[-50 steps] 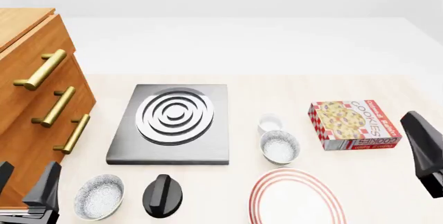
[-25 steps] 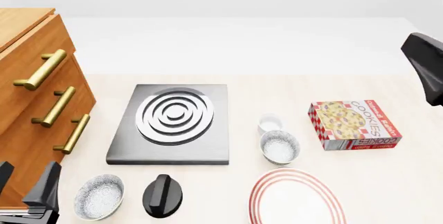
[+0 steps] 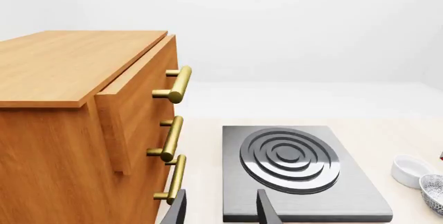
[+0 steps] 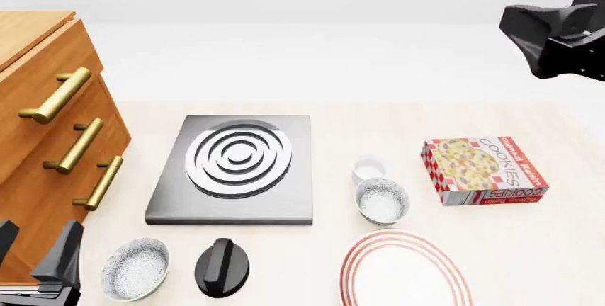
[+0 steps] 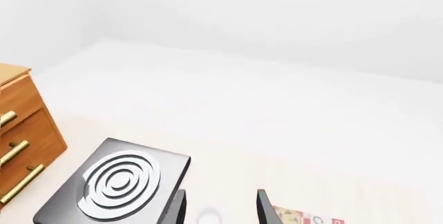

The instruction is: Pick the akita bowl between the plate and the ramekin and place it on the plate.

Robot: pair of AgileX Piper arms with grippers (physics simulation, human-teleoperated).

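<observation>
White and grey-speckled, the akita bowl (image 4: 382,200) sat between the ramekin (image 4: 369,168) at its 12 o'clock and the plate (image 4: 406,269) at 6. The right tool (image 5: 217,207) hung high, fingers parted, holding nothing; the left tool (image 3: 221,209) was low, also open and empty.

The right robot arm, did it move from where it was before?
Yes. In the front view the right gripper has climbed: it was low at the right edge, below the cookie box, and now it is high above the box, swung a little leftward.
</observation>
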